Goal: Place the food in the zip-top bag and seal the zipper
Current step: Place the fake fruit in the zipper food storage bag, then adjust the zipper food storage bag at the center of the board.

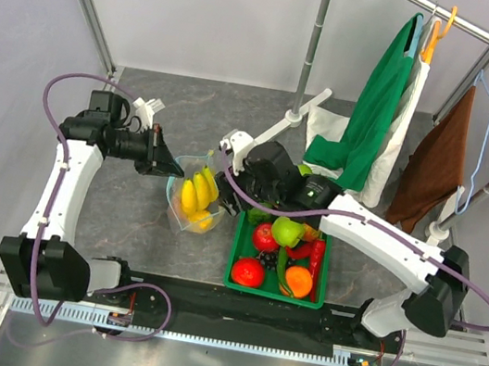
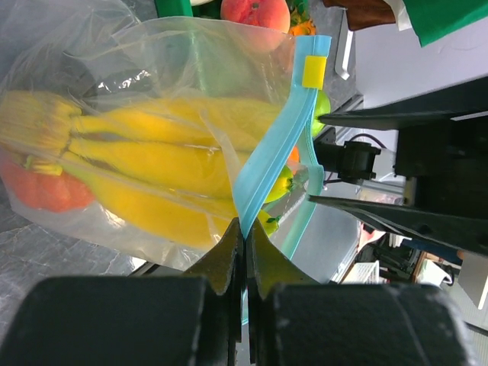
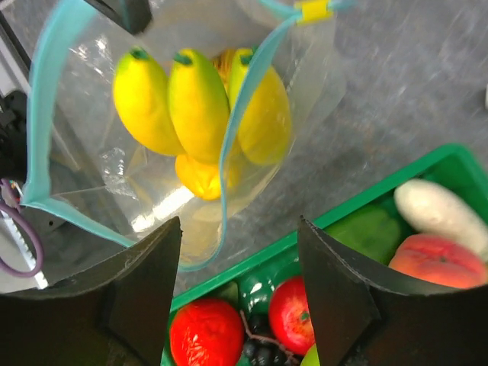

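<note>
Judging by what lies where, the job is only partway done. The banana bunch [image 3: 198,99] and an orange piece [image 2: 46,191] sit inside the zip-top bag [image 1: 174,201], centre-left of the top view, while red, green and orange food [image 1: 265,237] waits in the green crate [image 1: 234,256] to its right. The left gripper [image 2: 244,229] is pinched on the light-blue zipper [image 2: 267,152], which gapes unsealed. The right gripper [image 3: 239,225] hangs spread apart over the clear, crinkly mouth.
</note>
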